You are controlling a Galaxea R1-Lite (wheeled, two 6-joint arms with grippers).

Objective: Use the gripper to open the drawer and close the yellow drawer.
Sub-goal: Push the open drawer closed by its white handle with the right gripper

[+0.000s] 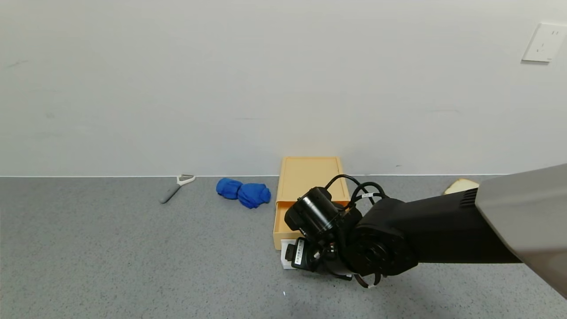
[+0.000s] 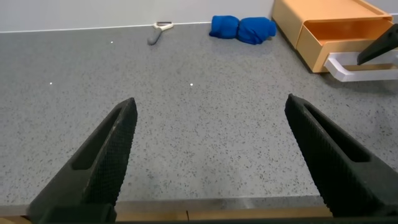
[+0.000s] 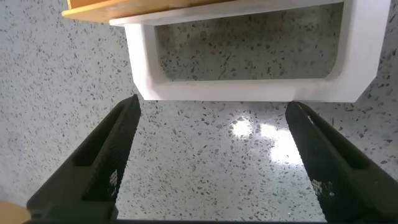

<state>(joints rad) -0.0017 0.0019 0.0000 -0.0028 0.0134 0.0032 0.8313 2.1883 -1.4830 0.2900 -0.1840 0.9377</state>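
The right gripper's (image 3: 211,158) fingers (image 3: 102,155) stand spread apart, holding nothing, just short of the white loop handle (image 3: 249,93) of the yellow drawer (image 1: 292,221). The drawer is pulled partly out of its flat yellow box (image 1: 310,177), which sits on the grey speckled worktop (image 1: 133,257) against the wall. The left gripper (image 2: 211,158) hovers raised above the worktop well to the side, fingers (image 2: 106,155) also spread and empty. A blue cloth (image 1: 243,192) and a peeler (image 1: 177,186) lie to the box's left.
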